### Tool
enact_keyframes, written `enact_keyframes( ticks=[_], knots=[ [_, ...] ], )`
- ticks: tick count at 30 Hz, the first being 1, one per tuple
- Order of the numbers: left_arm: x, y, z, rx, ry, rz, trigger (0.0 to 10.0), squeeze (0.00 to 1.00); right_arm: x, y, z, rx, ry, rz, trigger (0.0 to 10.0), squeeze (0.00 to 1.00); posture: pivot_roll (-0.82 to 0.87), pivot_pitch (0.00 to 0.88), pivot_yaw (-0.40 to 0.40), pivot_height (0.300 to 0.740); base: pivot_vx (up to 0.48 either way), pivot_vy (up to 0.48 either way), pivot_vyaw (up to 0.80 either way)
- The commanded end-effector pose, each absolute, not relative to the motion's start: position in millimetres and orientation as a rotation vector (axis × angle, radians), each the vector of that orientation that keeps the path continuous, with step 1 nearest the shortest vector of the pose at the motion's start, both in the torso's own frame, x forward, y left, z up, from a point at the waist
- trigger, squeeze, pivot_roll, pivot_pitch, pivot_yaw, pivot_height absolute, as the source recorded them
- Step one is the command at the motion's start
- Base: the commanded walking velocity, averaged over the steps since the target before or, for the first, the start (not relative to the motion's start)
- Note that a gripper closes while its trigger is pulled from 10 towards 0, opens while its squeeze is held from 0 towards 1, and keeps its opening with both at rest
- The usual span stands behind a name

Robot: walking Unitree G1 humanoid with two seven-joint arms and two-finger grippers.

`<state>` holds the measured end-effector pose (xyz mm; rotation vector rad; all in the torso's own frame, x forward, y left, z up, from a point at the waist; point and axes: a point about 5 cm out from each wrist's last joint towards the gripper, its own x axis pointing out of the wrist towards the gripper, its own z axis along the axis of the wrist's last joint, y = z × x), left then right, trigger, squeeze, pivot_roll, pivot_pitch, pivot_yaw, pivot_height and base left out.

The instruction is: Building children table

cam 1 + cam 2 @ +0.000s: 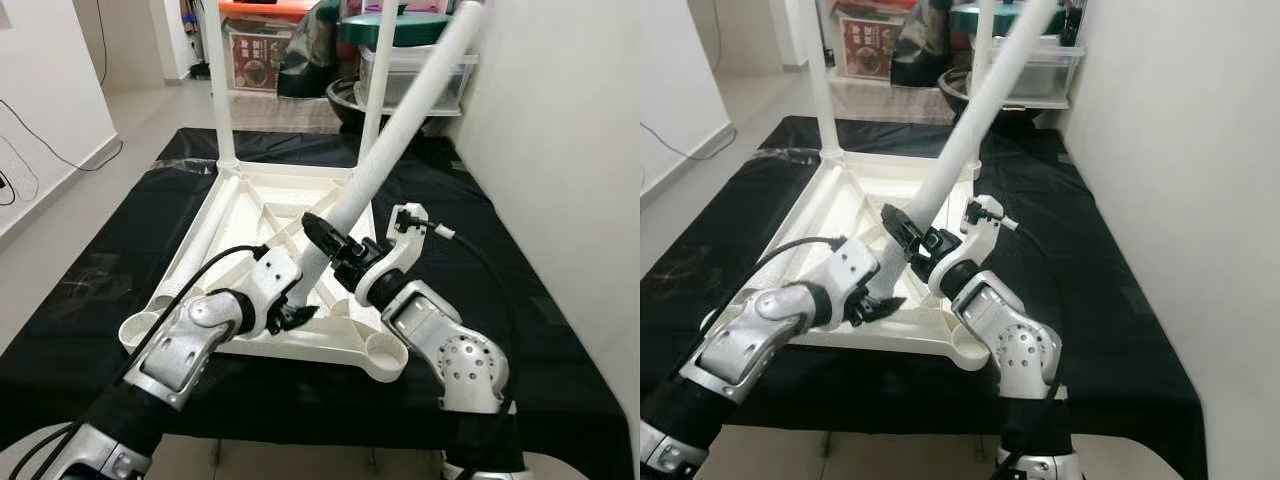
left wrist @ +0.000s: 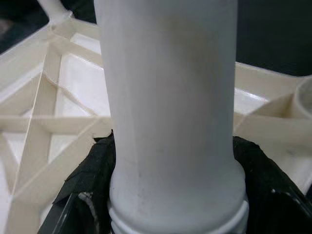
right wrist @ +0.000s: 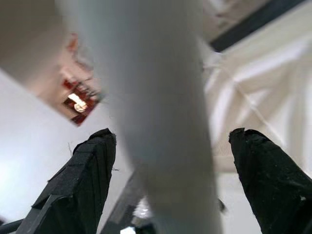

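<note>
Nearest me, both silver arms reach fwd over the black sheet [image 1: 90,300] covering a table. Left gripper [image 1: 290,312] sits low, just above the near edge of the upturned tabletop [image 1: 250,215], w/ its black fingers clamped round the bottom end of the loose white leg [image 1: 400,130]; in the left wrist view the leg's ribbed end fills the gap between the pads, pressed both sides. Right gripper [image 1: 335,245] is a bit higher up the same leg, just beside the left one; in the right wrist view its two fingers [image 3: 83,170] stand either side of the leg w/ daylight showing each side, so spread wider than the leg, not squeezing it. The leg slants up and away to the right, its top end near the shelving at the back. Tabletop lies underside up on the sheet, ribs crossing in an X, round sockets at the corners: near-right socket [image 1: 385,355] is empty, right beside the right forearm, near-left socket [image 1: 140,328] partly behind the left arm. Black cable from the left wrist loops over the near part of the tabletop, the right one's hangs to the right of it, over the black sheet. Further off, two legs already stand upright in the far corners, far-left leg [image 1: 222,85] and far-right leg [image 1: 376,80]. Behind them, storage clutter: a red box [image 1: 255,55], dark bag, clear plastic tub [image 1: 425,75] on a white rack. White wall close on the right; on the left, pale floor w/ a thin black cord [image 1: 60,150] trailing by the wall.
</note>
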<state>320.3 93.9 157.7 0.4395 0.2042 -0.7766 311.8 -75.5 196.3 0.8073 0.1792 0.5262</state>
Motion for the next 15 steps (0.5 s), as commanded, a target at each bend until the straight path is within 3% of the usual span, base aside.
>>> enact_keyframes(
  ticks=[1, 10, 15],
  knots=[
    [319.9, 87.8, 158.8, 0.459, 0.187, -0.787, 10.0, 0.00, 312.4, -76.8, 192.5, 0.811, 0.192, 0.494, 10.0, 0.00, 0.08, 0.000, -0.054, 0.740, 0.000, 0.000, 0.00],
    [314.2, 54.7, 151.1, 0.540, 0.147, -0.868, 10.0, 0.00, 325.6, -81.7, 185.5, 0.832, 0.187, 0.283, 10.0, 0.00, 0.07, 0.000, -0.045, 0.740, 0.000, 0.000, 0.00],
    [311.3, 52.1, 144.7, 0.549, 0.158, -0.882, 10.0, 0.00, 330.8, -85.3, 195.7, 0.881, 0.151, 0.273, 10.0, 0.00, 0.07, 0.000, -0.042, 0.740, 0.000, 0.000, 0.00]
  ],
)
